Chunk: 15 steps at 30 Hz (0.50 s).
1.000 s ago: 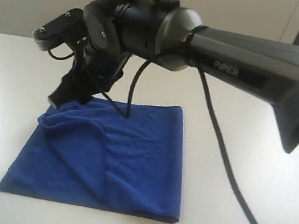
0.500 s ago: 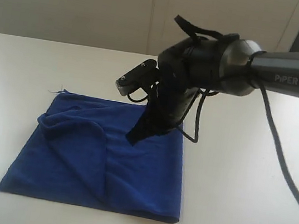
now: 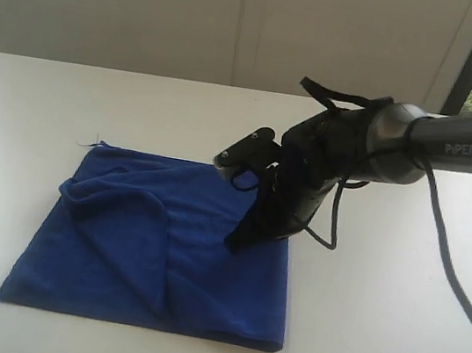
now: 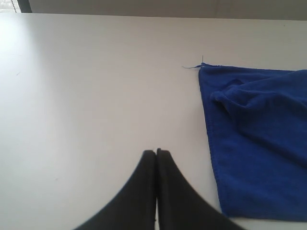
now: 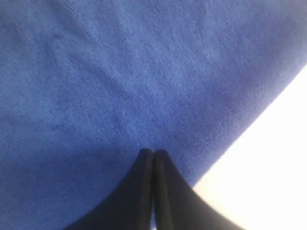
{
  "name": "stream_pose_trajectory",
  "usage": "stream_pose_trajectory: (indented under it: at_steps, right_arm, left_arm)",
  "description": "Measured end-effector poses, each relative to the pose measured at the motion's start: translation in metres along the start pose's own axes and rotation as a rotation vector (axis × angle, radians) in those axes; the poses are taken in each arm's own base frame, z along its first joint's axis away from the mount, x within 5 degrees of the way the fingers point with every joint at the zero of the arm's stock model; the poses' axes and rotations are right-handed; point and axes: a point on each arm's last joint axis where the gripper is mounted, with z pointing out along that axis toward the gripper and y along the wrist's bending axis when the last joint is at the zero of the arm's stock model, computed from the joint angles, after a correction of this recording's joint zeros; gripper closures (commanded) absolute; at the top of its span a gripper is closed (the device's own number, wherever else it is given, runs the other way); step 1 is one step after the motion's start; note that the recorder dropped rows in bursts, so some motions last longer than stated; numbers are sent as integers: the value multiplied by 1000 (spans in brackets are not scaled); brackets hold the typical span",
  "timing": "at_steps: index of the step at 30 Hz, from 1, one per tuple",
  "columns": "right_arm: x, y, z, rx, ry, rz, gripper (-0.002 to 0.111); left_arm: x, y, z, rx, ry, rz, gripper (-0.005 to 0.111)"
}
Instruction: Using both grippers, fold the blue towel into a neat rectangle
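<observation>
The blue towel (image 3: 155, 244) lies folded on the white table, roughly rectangular, with a rumpled fold near its far left corner. My right gripper (image 3: 233, 245) hangs over the towel's right side, tips down and shut with nothing between them. In the right wrist view the shut right gripper (image 5: 153, 152) points at the towel (image 5: 120, 76) near its edge. My left gripper (image 4: 156, 152) is shut and empty over bare table, with the towel (image 4: 259, 139) and its frayed corner off to one side. The left arm is out of the exterior view.
The white table (image 3: 34, 102) stretches around the towel on all sides. A black cable (image 3: 450, 262) trails from the right arm marked PiPER (image 3: 467, 149). A wall stands behind the table, with a window at the far right.
My right arm has swung from the towel's far left corner across to its right side and drawn back. Its fingers have closed empty. The towel's far left corner now lies flat.
</observation>
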Motion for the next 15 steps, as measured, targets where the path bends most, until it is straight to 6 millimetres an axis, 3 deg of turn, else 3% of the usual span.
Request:
stream_pose_trajectory:
  at_steps: [15]
  right_arm:
    - [13, -8, 8, -2, 13, 30, 108]
  left_arm:
    - [-3, 2, 0, -25, -32, -32, 107]
